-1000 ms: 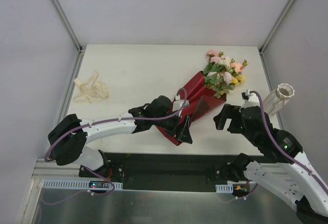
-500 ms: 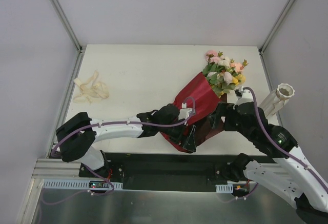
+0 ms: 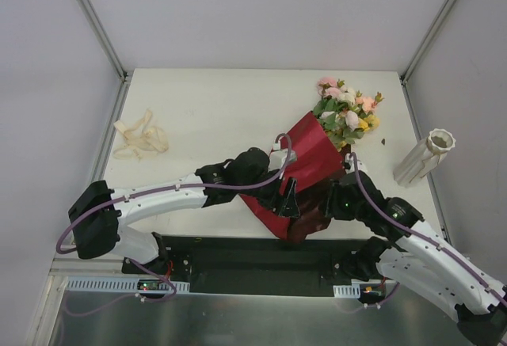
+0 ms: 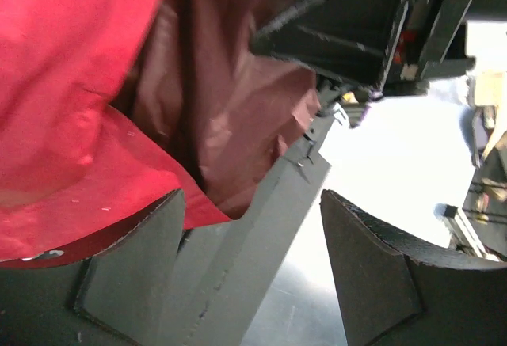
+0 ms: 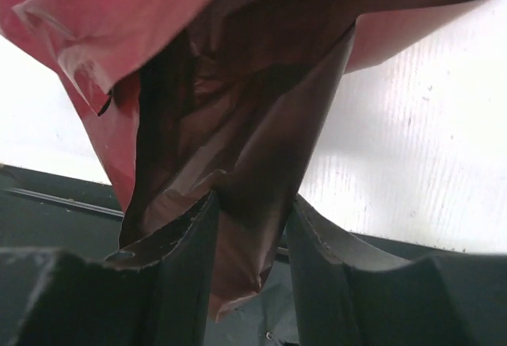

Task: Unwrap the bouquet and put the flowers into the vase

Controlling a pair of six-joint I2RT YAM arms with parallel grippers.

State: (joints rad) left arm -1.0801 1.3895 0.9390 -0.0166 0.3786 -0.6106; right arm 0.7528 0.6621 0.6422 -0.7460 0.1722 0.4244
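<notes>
Maroon paper (image 3: pixel 310 154) of the bouquet (image 3: pixel 321 144) lies diagonally on the right half of the white table (image 3: pixel 222 108). The stem end points at the near edge, and the wrap's lower tip sits right at that edge or slightly over it. Flowers (image 3: pixel 346 112) (pink, cream and yellow heads with green leaves) stick out of the far end of the wrap and sit close to the far right corner, short of the edge. Right hand (image 5: pixel 253 202) comes in from the near right and is part open around a dark fold of the paper; the wrist view shows the fold filling the narrow gap between both fingers. Left hand (image 4: pixel 252 199) is released. Its fingers stand wide apart at the wrap's near-left side, a red paper edge is draped against one finger (image 4: pixel 139 259), and nothing is pinched. In the top view both hands crowd the wrap's lower end, just beside each other, with little room to the near edge. White ribbed vase (image 3: pixel 424 156) is near the right edge, apart from the flowers, with bare table top between them. Loose cream ribbon (image 3: pixel 141 138) lies by the left edge, well apart from the bouquet. A wide stretch of table top lies between ribbon and bouquet, and more runs along the far side.
</notes>
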